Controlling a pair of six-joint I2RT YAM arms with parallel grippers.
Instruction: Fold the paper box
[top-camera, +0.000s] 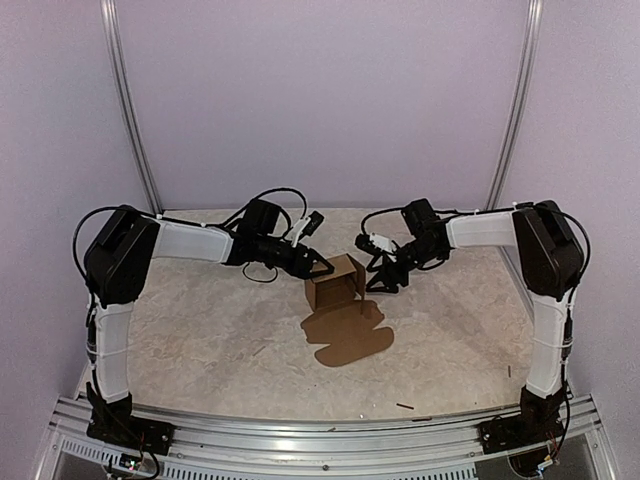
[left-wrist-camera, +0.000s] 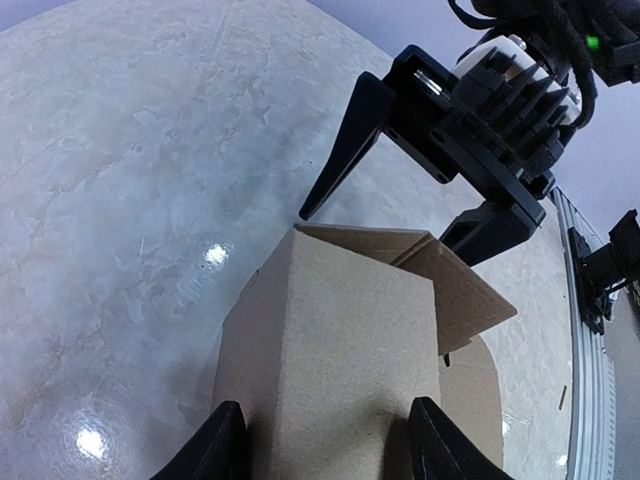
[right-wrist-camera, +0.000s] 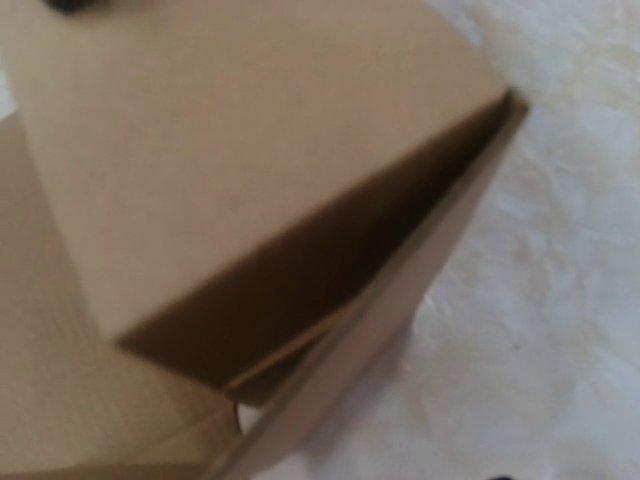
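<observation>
left gripper low over table middle, fingers astride left end of box, pressed on both sides: gripping box. box half formed at table centre: upright open shell, rest of sheet with rounded flaps flat on table toward near edge. right gripper just beside box's right side, jaws spread wide, holding nothing; tips close to box's top edge, contact cannot tell. right wrist view: blurred close-up of box, dark hollow inside. small dark scrap near table's front edge.
</observation>
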